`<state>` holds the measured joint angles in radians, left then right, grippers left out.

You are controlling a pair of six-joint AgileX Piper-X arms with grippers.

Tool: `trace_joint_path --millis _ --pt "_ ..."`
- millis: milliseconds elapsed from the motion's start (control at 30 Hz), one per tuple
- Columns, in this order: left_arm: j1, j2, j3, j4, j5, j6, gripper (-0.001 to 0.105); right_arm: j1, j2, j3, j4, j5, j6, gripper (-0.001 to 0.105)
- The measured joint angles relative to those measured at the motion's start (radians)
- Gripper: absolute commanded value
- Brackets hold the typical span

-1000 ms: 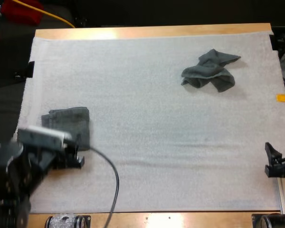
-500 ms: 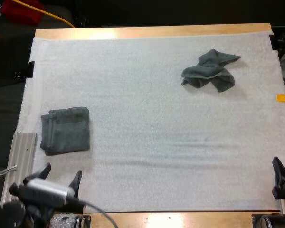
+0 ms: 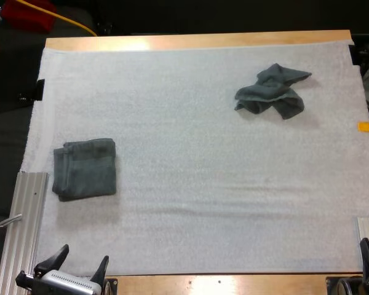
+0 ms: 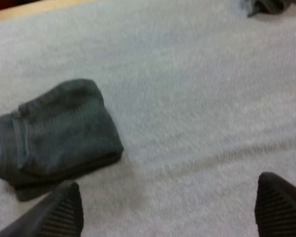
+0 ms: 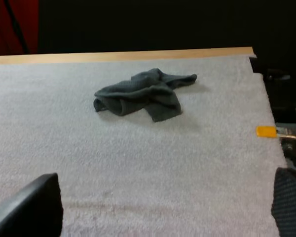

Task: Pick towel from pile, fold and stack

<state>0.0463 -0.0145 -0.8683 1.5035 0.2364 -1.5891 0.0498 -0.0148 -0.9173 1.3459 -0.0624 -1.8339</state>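
- Grey-green folded towel (image 3: 85, 168) lies flat on the white mat (image 3: 190, 184), close to the mat's left edge, squarish, with its layered hems showing along one side.
- Crumpled towel (image 3: 272, 91) sits in a loose heap toward the far right of the mat, well apart from the folded towel.
- Left tool (image 3: 80, 261) hangs at the mat's near edge, on the near side of the folded towel and clear of it. Its two fingers are spread wide, released, with nothing between them. In the left wrist view the folded towel lies just beyond one fingertip without touching it.
- Right tool (image 5: 166, 197) is at the near right corner of the mat, its fingers far apart over bare mat and grasping nothing. The crumpled towel lies well beyond it.
- Wooden surface (image 3: 197, 40) shows as a strip past the mat's far edge.
- Ribbed metal rail (image 3: 24, 215) runs beside the mat's near left side.
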Motion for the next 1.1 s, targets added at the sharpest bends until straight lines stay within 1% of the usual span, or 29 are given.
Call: trace_joint_path --millis 133,300,400,500,600,733,833,867,967,1100 --pt "0.000 0.000 0.002 0.034 0.002 0.000 0.069 0.000 0.000 -0.007 0.050 -0.002 0.006 0.084" --pt "0.000 0.000 0.002 0.033 0.002 0.003 0.069 0.000 0.000 -0.007 0.045 -0.002 0.008 0.084" --pt "0.000 0.000 0.004 -0.015 0.002 0.003 0.069 0.000 0.000 -0.007 0.006 -0.002 0.008 0.084" --pt "0.000 0.000 0.020 -0.102 0.002 0.003 0.069 0.000 0.000 0.005 -0.072 -0.002 0.008 0.084" --pt "0.000 0.000 0.059 -0.192 0.002 0.003 0.069 0.000 0.000 0.044 -0.142 -0.002 0.008 0.084" --pt "0.000 0.000 0.130 -0.296 0.002 0.003 0.069 0.000 0.000 0.120 -0.211 -0.002 0.008 0.084" --pt "0.000 0.000 0.186 -0.358 0.002 0.003 0.069 0.000 0.000 0.176 -0.246 -0.002 0.008 0.084" --pt "0.000 0.000 0.218 -0.393 0.002 0.003 0.069 0.000 0.000 0.213 -0.258 -0.002 0.008 0.084" --pt "0.000 0.002 0.257 -0.416 0.002 0.003 0.069 0.000 0.000 0.258 -0.258 -0.002 0.008 0.084" --pt "0.000 0.002 0.290 -0.422 0.002 0.003 0.069 0.000 0.002 0.313 -0.258 -0.002 0.008 0.084"
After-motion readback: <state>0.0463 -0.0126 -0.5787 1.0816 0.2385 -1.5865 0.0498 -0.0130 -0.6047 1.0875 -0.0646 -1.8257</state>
